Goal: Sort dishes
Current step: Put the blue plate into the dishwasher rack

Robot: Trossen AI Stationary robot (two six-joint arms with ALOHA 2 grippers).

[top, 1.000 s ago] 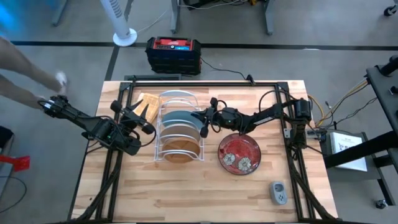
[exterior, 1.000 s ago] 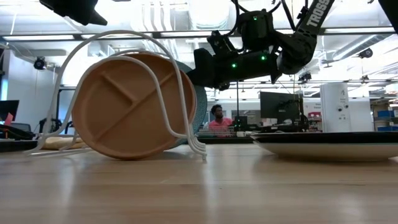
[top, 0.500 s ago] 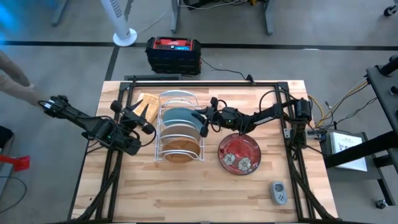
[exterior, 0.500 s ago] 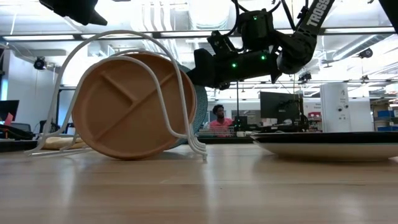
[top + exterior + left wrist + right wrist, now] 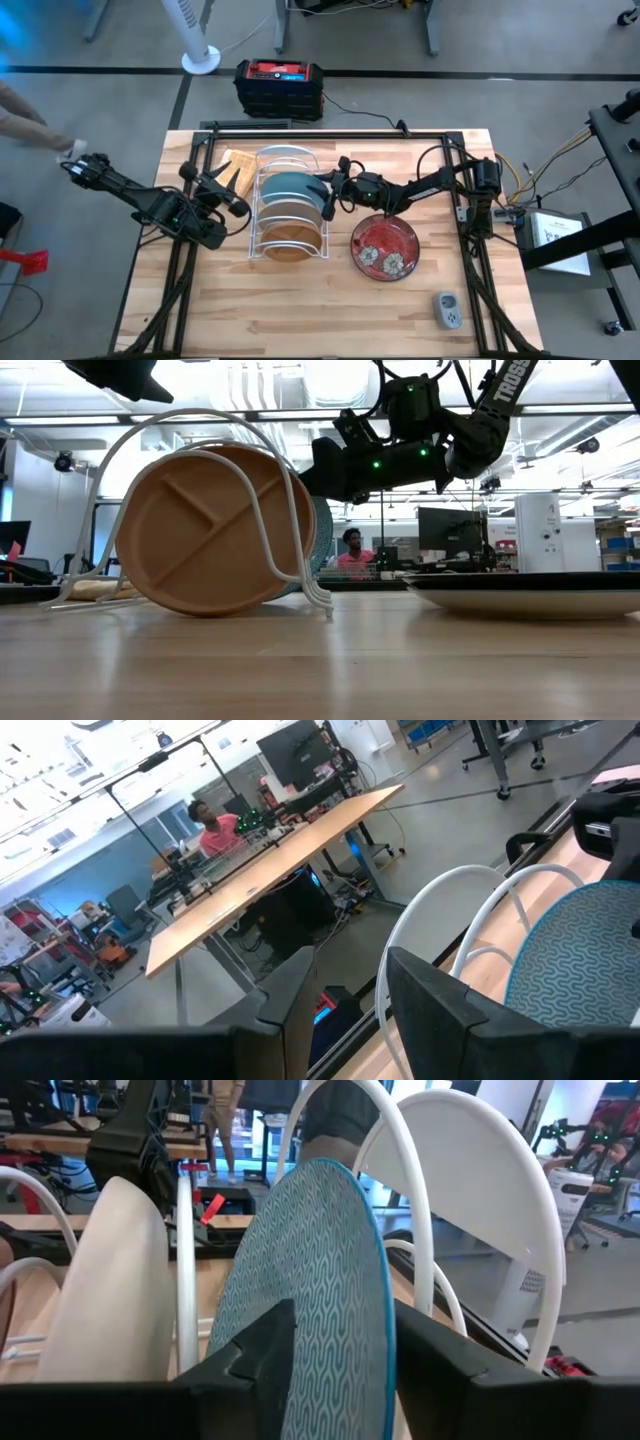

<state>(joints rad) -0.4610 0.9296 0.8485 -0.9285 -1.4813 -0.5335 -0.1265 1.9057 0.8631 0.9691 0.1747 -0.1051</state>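
Note:
A white wire rack [image 5: 258, 215] stands at the table's middle with several plates upright in its slots. From far to near they are a pale plate [image 5: 285, 155], the teal plate [image 5: 290, 187], an off-white plate [image 5: 292, 211] and the brown wooden divided plate [image 5: 290, 238]. The red flowered plate [image 5: 385, 247] lies flat on the table to the right of the rack. My right gripper [image 5: 327, 197] is open at the teal plate's right rim [image 5: 384, 1320], one finger on each side of it. My left gripper [image 5: 226, 186] is open and empty, left of the rack. My right gripper comes level from the table's right at the teal plate's right rim, with one finger before its patterned face [image 5: 330, 1280] and one behind it. I cannot tell whether either finger touches the plate. The plate stands upright in the rack.
A tan waffle-textured block [image 5: 236, 166] lies left of the rack's far end, under my left gripper. A small grey device [image 5: 448, 310] lies at the near right corner. A person's leg [image 5: 70, 148] shows beyond the table's left edge. The near strip of the table [image 5: 300, 310] is bare wood.
My left gripper has kept still and my right gripper has opened. The person's leg beyond the table's left edge has moved.

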